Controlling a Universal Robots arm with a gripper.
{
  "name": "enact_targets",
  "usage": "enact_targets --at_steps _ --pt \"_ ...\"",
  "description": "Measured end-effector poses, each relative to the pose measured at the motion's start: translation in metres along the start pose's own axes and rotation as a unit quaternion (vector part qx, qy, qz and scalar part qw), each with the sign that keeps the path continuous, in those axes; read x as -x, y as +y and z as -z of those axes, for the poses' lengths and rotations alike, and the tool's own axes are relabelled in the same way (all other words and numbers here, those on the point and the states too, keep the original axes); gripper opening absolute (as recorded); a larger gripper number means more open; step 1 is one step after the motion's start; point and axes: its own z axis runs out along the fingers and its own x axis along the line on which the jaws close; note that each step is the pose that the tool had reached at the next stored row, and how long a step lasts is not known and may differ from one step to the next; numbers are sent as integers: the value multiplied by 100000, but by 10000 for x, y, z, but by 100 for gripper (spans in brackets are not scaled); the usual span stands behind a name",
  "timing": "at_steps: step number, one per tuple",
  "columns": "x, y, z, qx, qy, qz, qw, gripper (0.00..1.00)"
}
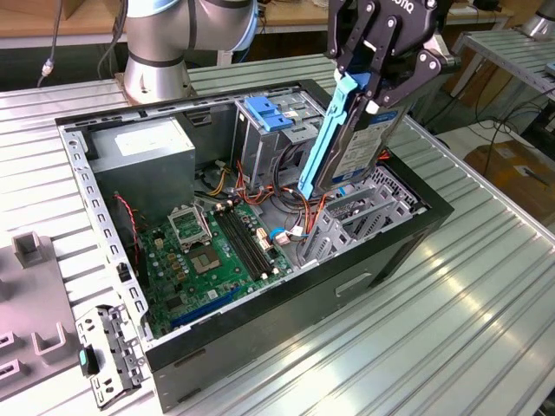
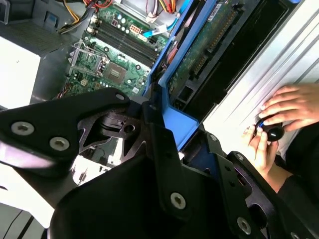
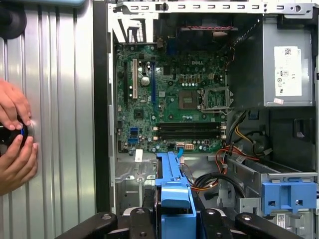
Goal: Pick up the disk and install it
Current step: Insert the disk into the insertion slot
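In the exterior view the pincer [image 1: 373, 91] is clamped on the disk [image 1: 351, 147], which it holds steeply tilted over the drive bays of the open case [image 1: 260, 321] on the counter [image 1: 451, 329]. In the second wrist view the disk's green underside shows with the motherboard [image 2: 112, 55] beyond, and a person's hands [image 2: 286, 107] rest on the counter. In the first wrist view the disk's blue rail points into the case.

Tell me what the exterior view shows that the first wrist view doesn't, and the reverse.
Exterior view's own: the silver face of the disk, tilted above the case, and a loose bracket on the table. First wrist view's own: a person's hands beside the case. Shared: the robot's hand clamping the disk's blue rail, the motherboard, the grey power box.
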Motion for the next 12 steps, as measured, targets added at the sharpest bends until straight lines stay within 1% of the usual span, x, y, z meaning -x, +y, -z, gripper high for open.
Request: enact_targets --at_steps 1,3,12 --pt "0 -21 -5 -30 0 -1 100000 37" --pt "-1 -37 -11 -91 -1 1 100000 37" --pt "-1 -41 -12 -99 -6 0 100000 37"
